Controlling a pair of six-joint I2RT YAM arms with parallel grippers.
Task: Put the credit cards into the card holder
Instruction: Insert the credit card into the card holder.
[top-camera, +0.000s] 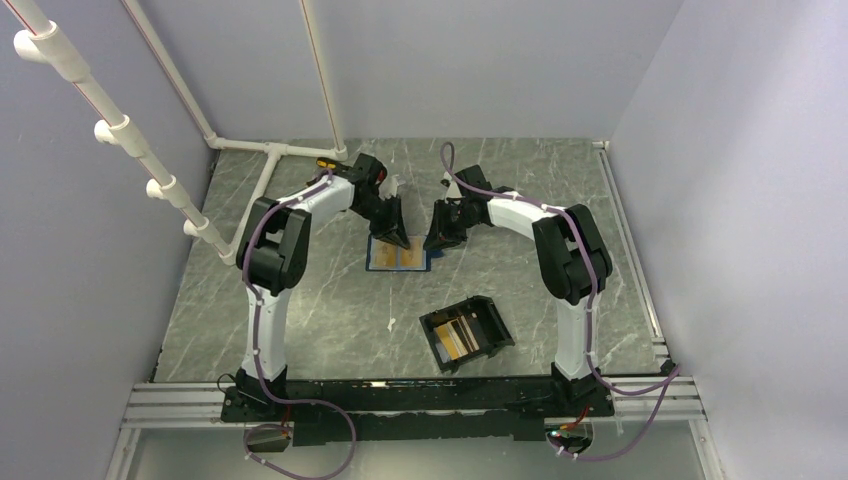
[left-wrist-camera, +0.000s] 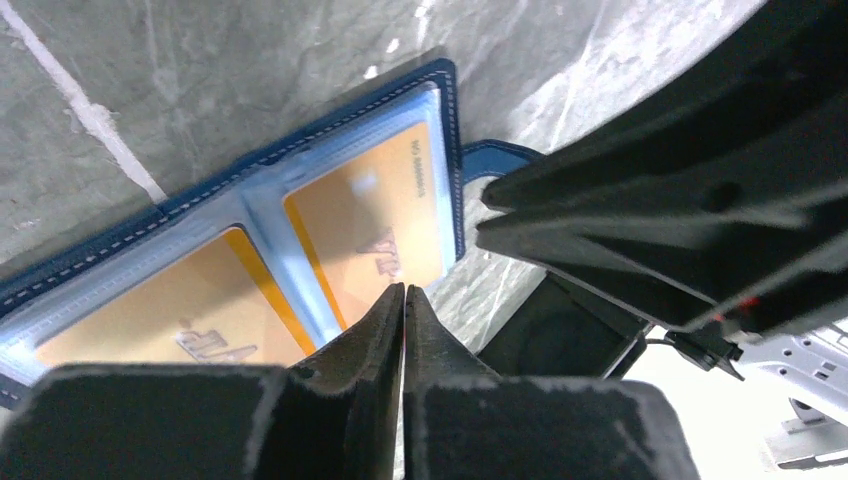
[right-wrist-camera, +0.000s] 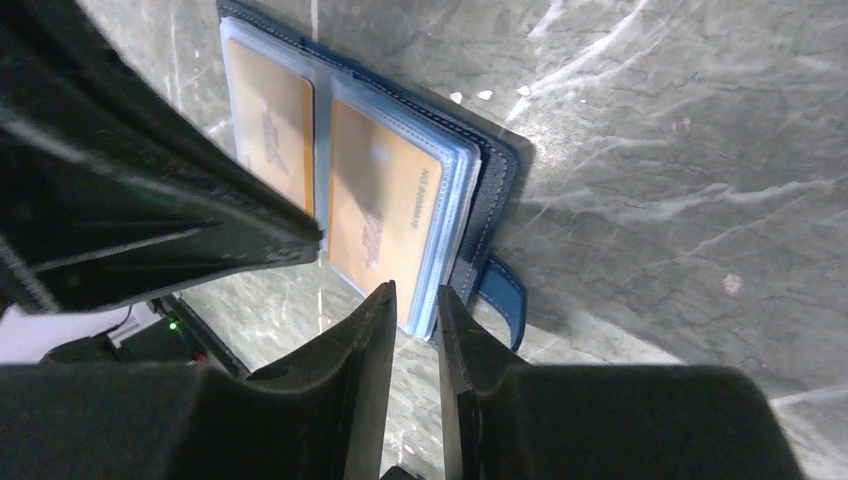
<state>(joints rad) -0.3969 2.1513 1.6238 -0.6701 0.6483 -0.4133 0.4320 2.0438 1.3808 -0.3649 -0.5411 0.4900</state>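
A dark blue wallet lies open at mid-table, with orange-gold credit cards in its clear sleeves. My left gripper is shut, with nothing between its fingers. Its tips are at the near edge of the wallet's right-hand card. My right gripper is open by a narrow gap and empty. Its tips are at the near corner of the sleeves, beside the wallet's strap. An open black box sits nearer the bases, with several cards lying inside it.
A white pipe frame stands at the back left. Grey walls close in the table on three sides. A metal rail with the arm bases runs along the near edge.
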